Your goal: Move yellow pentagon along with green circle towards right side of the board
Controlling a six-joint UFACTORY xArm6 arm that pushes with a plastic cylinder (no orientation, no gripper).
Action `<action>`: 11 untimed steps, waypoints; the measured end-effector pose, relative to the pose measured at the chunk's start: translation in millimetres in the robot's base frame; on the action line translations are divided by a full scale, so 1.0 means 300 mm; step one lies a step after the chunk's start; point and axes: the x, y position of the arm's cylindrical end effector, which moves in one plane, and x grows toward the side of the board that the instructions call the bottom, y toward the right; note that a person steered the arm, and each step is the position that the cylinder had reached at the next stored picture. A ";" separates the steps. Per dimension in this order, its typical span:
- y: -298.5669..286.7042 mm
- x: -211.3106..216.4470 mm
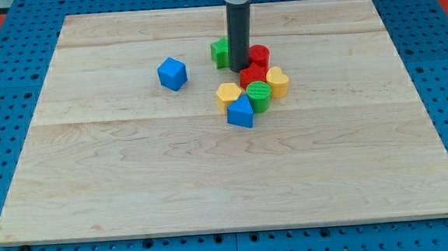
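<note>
Still in the approach step by the look of it, nothing lined up for a push yet. No gripper on this rig at all, so nothing to call open or closed, just a dark rod with my tip point(239, 68) down on the desk point(134, 185). Taking the yellow pentagon point(227, 96) as the landmark: green circle point(259, 96) just to its right, near enough to be touching, blue block point(240, 112) (shape hard to call) tucked against its lower right, red block point(252, 76) up and to the right, yellow heart point(277, 82) further right past the green circle, red cylinder point(259, 56) and green block point(220, 52) above, blue cube point(172, 73) well off to the upper left. Tip sits above the pentagon, wedged between green block and red cylinder, so on the wrong side for a rightward shove. Next move probably calls for swinging round to the pentagon's left, then pushing right so it carries the green circle along. Risky bit: dragging the yellow heart and blue block too.
</note>
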 end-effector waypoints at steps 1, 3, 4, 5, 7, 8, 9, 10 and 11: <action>0.000 -0.026; 0.007 -0.027; -0.071 -0.025; -0.173 0.084; -0.119 0.251; -0.119 0.319; -0.101 0.347; 0.025 0.341; 0.139 0.314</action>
